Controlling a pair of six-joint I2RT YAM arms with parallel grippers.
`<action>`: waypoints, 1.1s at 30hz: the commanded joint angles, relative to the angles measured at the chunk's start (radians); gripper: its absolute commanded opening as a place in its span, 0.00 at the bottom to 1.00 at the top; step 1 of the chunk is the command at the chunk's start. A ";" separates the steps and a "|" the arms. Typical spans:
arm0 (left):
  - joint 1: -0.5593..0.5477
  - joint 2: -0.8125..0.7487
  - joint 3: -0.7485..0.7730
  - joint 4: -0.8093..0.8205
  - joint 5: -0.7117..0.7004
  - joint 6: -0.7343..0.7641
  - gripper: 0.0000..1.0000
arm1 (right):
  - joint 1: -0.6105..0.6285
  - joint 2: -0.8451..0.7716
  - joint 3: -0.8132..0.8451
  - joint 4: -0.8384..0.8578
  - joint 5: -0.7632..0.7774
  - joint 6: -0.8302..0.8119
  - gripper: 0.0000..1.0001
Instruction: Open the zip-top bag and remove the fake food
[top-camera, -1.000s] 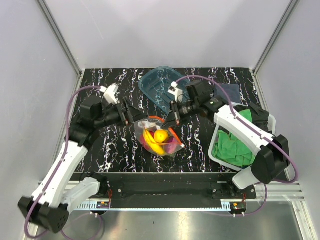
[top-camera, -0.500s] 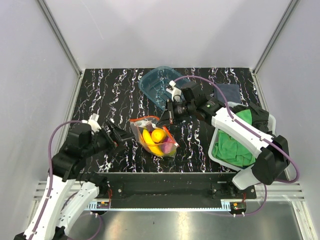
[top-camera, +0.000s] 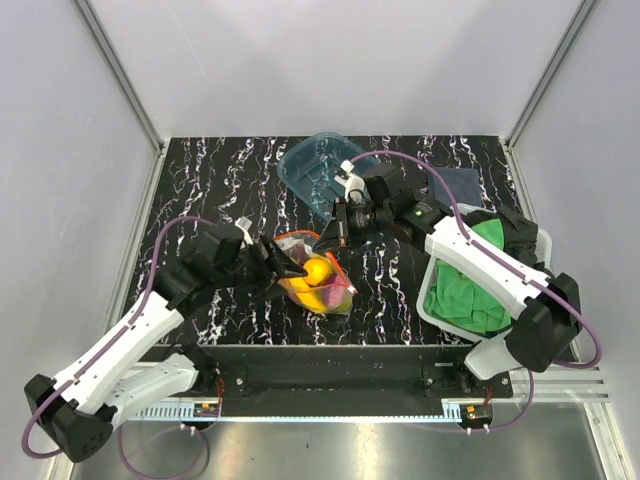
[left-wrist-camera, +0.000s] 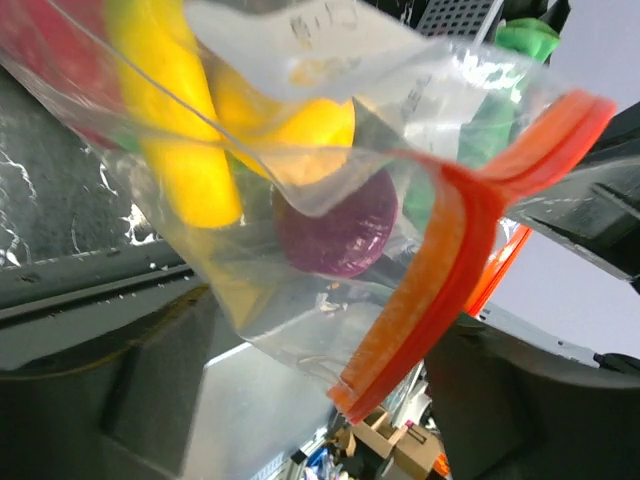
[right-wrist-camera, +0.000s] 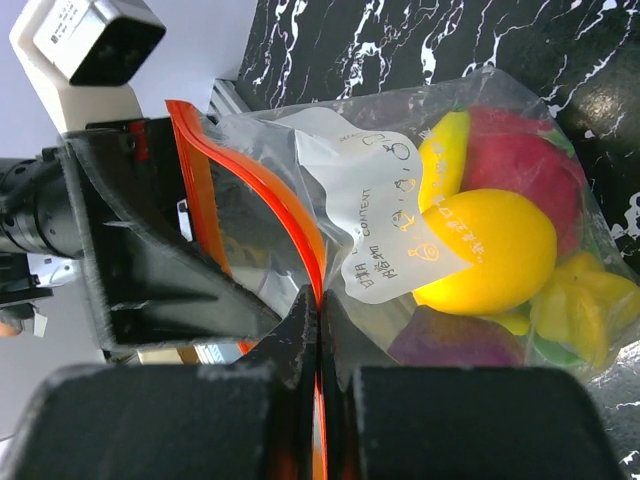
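Note:
The zip-top bag (top-camera: 312, 280) lies at the table's middle front, clear with a red-orange zip strip (right-wrist-camera: 268, 190). Inside it is the fake food (top-camera: 318, 272): a yellow banana (left-wrist-camera: 175, 130), a yellow round fruit (right-wrist-camera: 495, 250), a red fruit (right-wrist-camera: 525, 165) and a purple ball (left-wrist-camera: 340, 225). My right gripper (right-wrist-camera: 320, 335) is shut on the zip strip at the bag's far edge and holds it lifted. My left gripper (top-camera: 290, 265) is open at the bag's left side. The strip's free layer (left-wrist-camera: 450, 260) hangs between its spread fingers.
A teal transparent tray (top-camera: 300, 165) stands just behind the bag. A white basket (top-camera: 432, 300) holding a green cloth (top-camera: 465, 295) stands at the right. A dark cloth (top-camera: 455, 183) lies at the back right.
The left arm had pulled back to the near left half a second ago and has now come back to the bag's left edge. The right gripper has kept its hold on the strip.

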 joint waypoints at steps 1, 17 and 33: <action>-0.030 -0.004 0.007 0.071 -0.066 -0.036 0.47 | 0.008 -0.055 -0.004 0.027 0.023 0.002 0.00; -0.031 0.128 0.395 -0.175 -0.234 0.345 0.00 | -0.024 -0.020 0.012 -0.049 0.032 -0.047 0.00; -0.030 0.369 0.426 -0.057 0.056 0.469 0.00 | -0.079 -0.052 0.027 -0.486 0.310 -0.280 0.59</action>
